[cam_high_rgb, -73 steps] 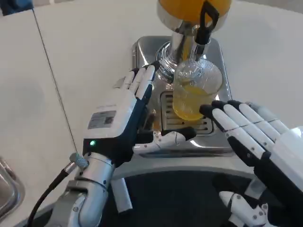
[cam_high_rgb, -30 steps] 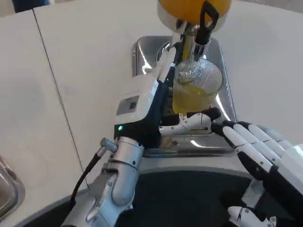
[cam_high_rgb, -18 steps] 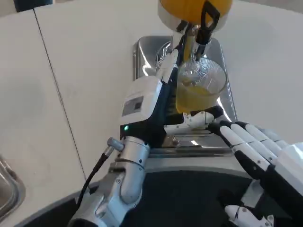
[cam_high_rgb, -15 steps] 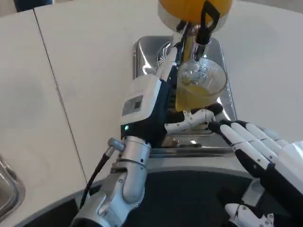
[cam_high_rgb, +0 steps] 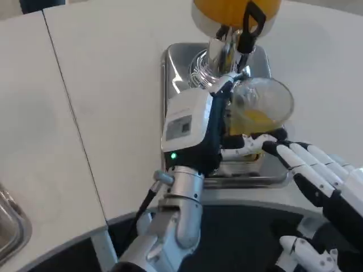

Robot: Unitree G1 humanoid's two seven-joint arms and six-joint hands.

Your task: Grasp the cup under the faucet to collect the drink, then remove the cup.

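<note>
In the head view, the left hand [cam_high_rgb: 198, 127] holds the cup [cam_high_rgb: 260, 110], its white back turned up with a green light glowing near the wrist; the fingers [cam_high_rgb: 224, 85] wrap round the cup's left side while the thumb [cam_high_rgb: 249, 144] reaches under its lower edge. The cup is clear, ribbed plastic, partly filled with orange drink, and it is tilted so that its open mouth faces up and toward the right of the picture. It sits just below and slightly to the right of the faucet [cam_high_rgb: 247, 31], a black tap lever on the front of the dispenser [cam_high_rgb: 235, 8], whose orange tank shows at the top edge. Beneath the cup lies the steel drip tray [cam_high_rgb: 181, 62], shiny and set on the white surface [cam_high_rgb: 102, 96]; whether the cup's base touches the tray cannot be told. The right hand [cam_high_rgb: 329, 184] lies low on the right, holding nothing, its fingers [cam_high_rgb: 300, 161] stretched out side by side with black tips close to the left thumb and the tray's front edge.
</note>
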